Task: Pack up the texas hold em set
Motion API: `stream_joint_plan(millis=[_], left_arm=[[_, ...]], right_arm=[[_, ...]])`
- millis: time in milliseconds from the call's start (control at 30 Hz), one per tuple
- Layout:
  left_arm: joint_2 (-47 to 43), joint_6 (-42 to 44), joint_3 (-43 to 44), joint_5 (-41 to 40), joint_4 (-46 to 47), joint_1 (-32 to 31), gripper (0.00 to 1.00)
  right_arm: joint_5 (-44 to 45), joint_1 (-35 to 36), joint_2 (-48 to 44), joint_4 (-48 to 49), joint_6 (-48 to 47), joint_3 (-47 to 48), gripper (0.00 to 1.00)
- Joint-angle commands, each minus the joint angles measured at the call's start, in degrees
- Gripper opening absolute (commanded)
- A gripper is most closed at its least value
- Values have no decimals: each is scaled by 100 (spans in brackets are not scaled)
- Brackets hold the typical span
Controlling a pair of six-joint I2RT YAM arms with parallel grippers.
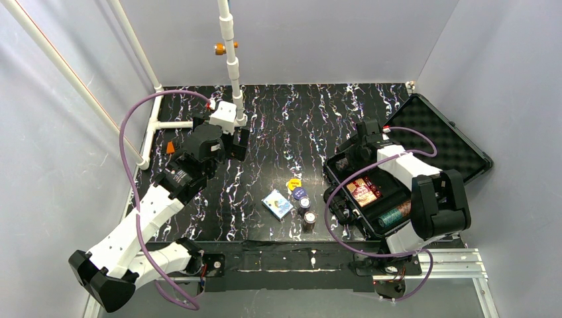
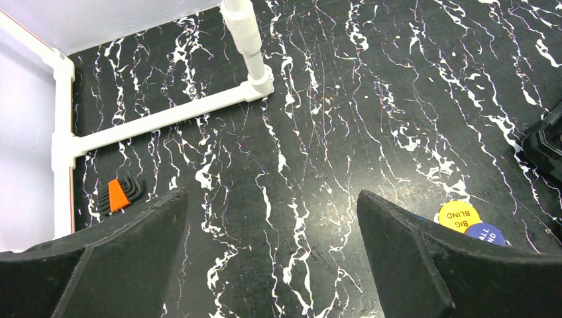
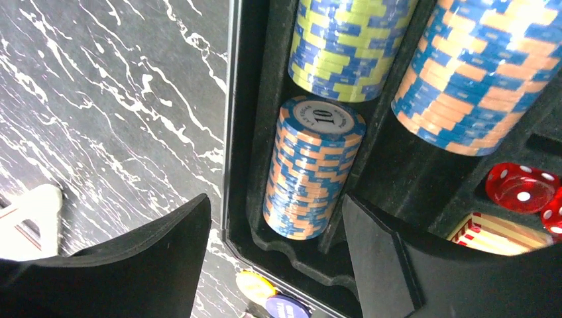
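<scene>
The black case (image 1: 333,199) lies open at the right, its foam-lined lid (image 1: 441,136) laid back. My right gripper (image 3: 277,199) is open over the case's left edge, with a blue-and-orange chip stack (image 3: 311,179) lying in its slot between the fingers and a gap on each side. More chip stacks (image 3: 348,46), red dice (image 3: 520,185) and a red deck (image 1: 363,192) are in the case. On the table lie a blue deck (image 1: 277,203), a yellow button (image 1: 293,183), a blue button (image 1: 299,193) and two short chip stacks (image 1: 309,220). My left gripper (image 1: 236,147) hovers open and holds nothing.
A white pipe frame (image 2: 172,116) runs along the table's far left, with an upright pole (image 1: 230,46) behind the left gripper. An orange-handled hex key set (image 2: 119,193) lies near the pipe. The case corner (image 2: 547,142) shows at the right of the left wrist view.
</scene>
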Motion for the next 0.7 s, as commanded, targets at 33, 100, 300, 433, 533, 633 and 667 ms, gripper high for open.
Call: stream_joint_plan(millis=[33,100,300,433,533,633,667], left_arm=[[2,-28,-27,-28,-11,13,98],[12,-32,-30,-28,-11,13,98],[17,-37,-25,-10,-11,13,98],[51,-34,-22,3,-19,13,98],[62,-34,-16,7,-20,14,98],[65,-34,-15,16,-20,13,98],[62,-34,-19,16,-20,13,98]], right_arm=[[272,-75,-341,682,-159,104,79],[246,-75,-424,648,-285,122,78],[171,-75,-738,457,-903,55,69],[-153,-70,-784,431,-1574,57,55],[-505,-53,-662,300,-2139,128,37],[-884,-16,-476,122,-2693,181,30],[-981,5,-410,44,-2922,198,29]])
